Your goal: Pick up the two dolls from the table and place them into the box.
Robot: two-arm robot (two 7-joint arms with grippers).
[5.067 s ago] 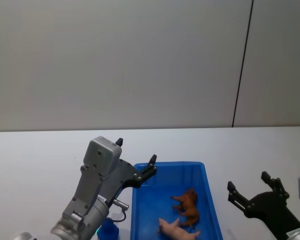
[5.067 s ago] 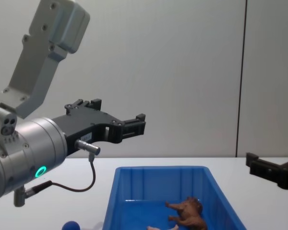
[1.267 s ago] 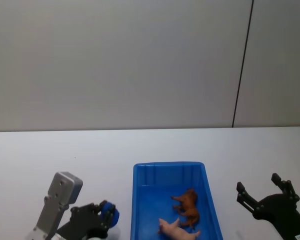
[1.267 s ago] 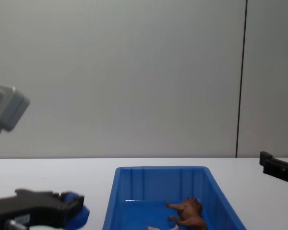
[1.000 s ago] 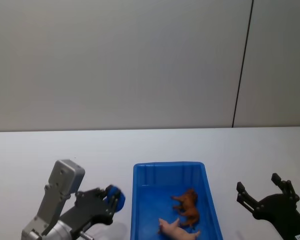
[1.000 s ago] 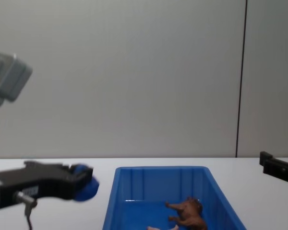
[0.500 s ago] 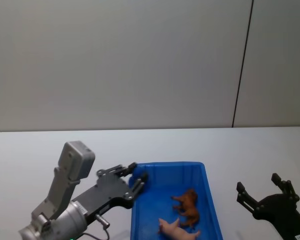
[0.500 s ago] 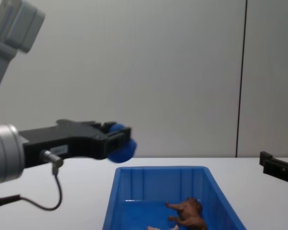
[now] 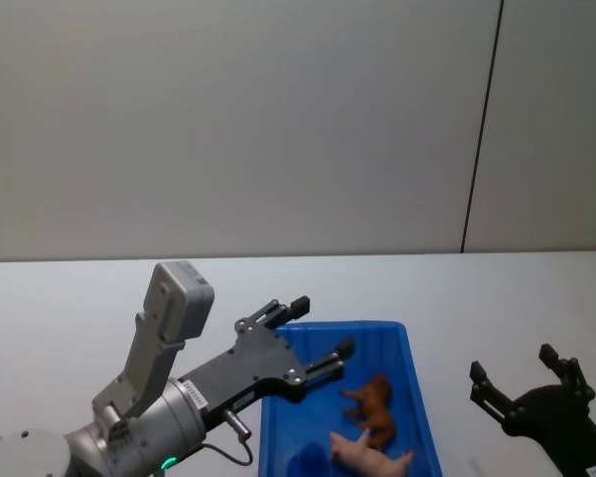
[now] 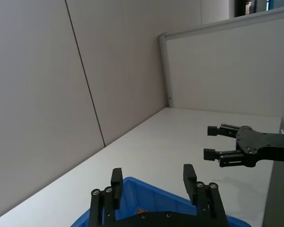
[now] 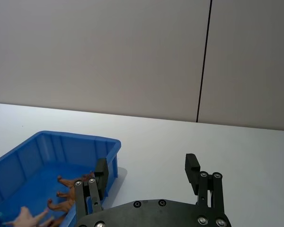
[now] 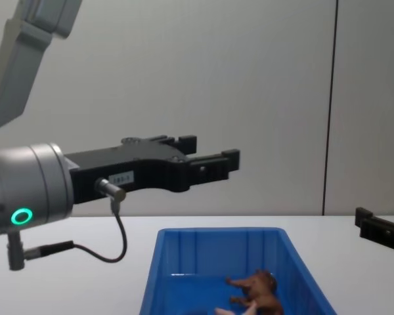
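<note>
The white surface (image 9: 497, 288) is carrying the blue box (image 9: 414, 397), which is sitting in front of the robot, slightly toward its right side. The left claw (image 9: 313, 333) is hanging above the box's near-left part with its fingers spread and nothing between them. The right claw (image 9: 521, 383) is waiting off to the right of the box, low over the surface, also spread and empty (it looks parked rather than at work).

Inside the box, the brown doll (image 9: 372, 407) is lying on its side toward the middle, and the pale pink doll (image 9: 368, 452) is lying just beside it, nearer the robot, the two apparently touching. A small blue round object (image 9: 303, 460) is resting on the box floor at the near-left, close to the pink doll.

Judging from this, both dolls are already sitting in the box, so the placing is looking finished; what remains is probably only for the left arm to be drawing clear.
</note>
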